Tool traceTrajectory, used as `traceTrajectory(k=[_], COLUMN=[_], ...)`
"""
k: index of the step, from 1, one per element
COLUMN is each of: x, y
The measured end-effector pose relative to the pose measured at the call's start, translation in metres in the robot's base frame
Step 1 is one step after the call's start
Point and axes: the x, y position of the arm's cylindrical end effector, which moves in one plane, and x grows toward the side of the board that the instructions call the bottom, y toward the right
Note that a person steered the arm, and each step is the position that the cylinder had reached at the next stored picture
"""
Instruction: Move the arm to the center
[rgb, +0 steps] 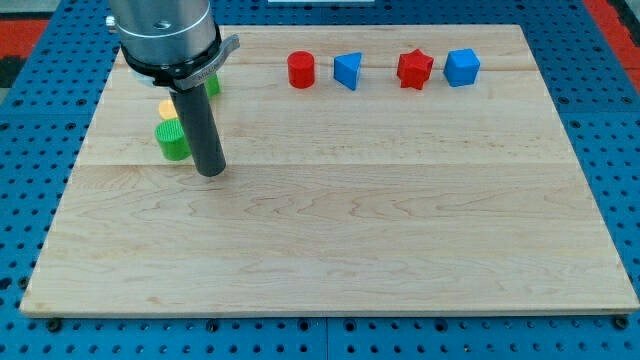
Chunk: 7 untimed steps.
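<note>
Our board — top row: red cylinder, blue triangular block, red star, blue cube. My tip — a bare rod without fingers — stands just right of our green block, near the yellow block.

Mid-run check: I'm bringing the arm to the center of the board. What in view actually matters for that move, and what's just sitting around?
Matters:
- my tip, at the view's left, just right of the green block
- wooden board, whose middle is the target

Just sitting there:
- green block
- yellow block, partly hidden
- second green block, mostly hidden
- red cylinder
- blue wedge-like block
- red star
- blue cube
</note>
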Motion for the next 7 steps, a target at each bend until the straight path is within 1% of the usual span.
traceTrajectory(k=[5, 7], x=[0.0, 0.03], y=[-0.003, 0.001])
